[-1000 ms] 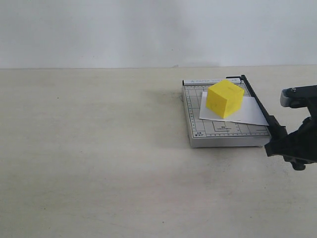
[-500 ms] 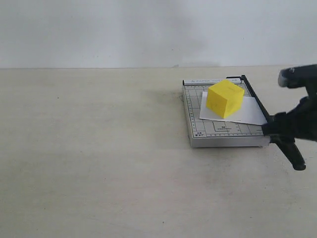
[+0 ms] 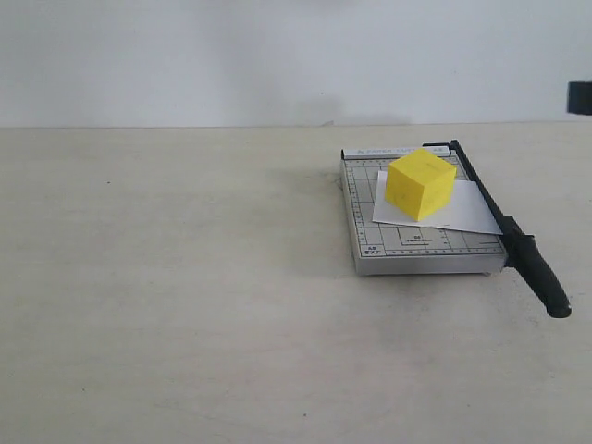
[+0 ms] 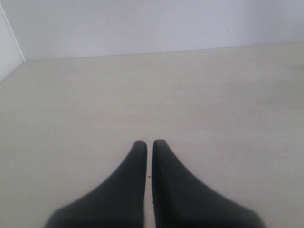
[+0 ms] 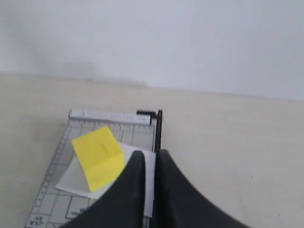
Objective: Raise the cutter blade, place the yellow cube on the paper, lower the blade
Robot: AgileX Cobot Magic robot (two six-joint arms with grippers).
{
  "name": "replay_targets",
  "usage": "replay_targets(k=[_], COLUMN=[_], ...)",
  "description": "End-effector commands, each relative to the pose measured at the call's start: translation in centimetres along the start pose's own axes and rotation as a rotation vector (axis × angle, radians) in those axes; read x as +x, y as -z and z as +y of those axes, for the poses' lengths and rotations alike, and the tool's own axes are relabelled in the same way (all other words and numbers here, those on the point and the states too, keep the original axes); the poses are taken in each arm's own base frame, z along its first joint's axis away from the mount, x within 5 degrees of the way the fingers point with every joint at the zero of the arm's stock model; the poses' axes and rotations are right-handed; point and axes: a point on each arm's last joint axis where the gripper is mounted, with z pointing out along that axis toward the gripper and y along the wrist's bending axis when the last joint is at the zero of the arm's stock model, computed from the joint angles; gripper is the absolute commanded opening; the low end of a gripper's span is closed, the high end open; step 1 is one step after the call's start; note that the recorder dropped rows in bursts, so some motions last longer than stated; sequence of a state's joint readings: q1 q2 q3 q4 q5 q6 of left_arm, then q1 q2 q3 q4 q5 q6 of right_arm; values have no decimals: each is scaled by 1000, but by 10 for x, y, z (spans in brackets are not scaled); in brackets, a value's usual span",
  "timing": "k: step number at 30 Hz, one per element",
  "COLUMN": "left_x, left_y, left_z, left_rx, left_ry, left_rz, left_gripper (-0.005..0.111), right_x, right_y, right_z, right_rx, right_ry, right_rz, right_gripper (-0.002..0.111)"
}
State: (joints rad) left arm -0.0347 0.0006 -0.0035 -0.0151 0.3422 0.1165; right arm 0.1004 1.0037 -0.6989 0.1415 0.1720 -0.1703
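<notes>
The yellow cube (image 3: 421, 183) sits on the white paper (image 3: 472, 215), which lies skewed on the grey gridded trimmer (image 3: 407, 245). The cutter blade (image 3: 541, 273) lies down flat along the trimmer's right edge, its thick handle jutting past the front. In the right wrist view my right gripper (image 5: 151, 153) hangs shut and empty above the blade (image 5: 159, 126), with the cube (image 5: 99, 156) and paper (image 5: 71, 178) beside it. Only a dark bit of the right arm (image 3: 581, 97) shows in the exterior view. My left gripper (image 4: 146, 142) is shut and empty over bare table.
The beige table (image 3: 185, 277) spreads wide to the left of the trimmer. A pale wall (image 3: 277, 55) rises behind the table's far edge.
The right gripper has lifted up and away from the blade handle and has almost left the exterior view. Blade, cube and paper have stayed put.
</notes>
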Motion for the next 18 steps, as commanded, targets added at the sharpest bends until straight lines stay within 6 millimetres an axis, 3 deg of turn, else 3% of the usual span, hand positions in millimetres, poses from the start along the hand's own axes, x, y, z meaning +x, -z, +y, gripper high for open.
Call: replay_targets(k=[1, 5, 11, 13, 18], left_x=[1, 1, 1, 1, 0], left_y=[0, 0, 0, 0, 0], left_z=[0, 0, 0, 0, 0], left_rx=[-4, -4, -4, -4, -4], left_ry=[8, 8, 8, 8, 8], left_rz=[0, 0, 0, 0, -4], left_gripper=[4, 4, 4, 4, 4], right_x=[9, 26, 66, 75, 78], right_y=[64, 118, 184, 196, 203], right_z=[2, 7, 19, 20, 26], right_rx=[-1, -42, -147, -159, -215], right_ry=[-41, -98, -94, -79, -93], right_rz=[-205, -329, -367, -390, -296], right_gripper=[0, 0, 0, 0, 0])
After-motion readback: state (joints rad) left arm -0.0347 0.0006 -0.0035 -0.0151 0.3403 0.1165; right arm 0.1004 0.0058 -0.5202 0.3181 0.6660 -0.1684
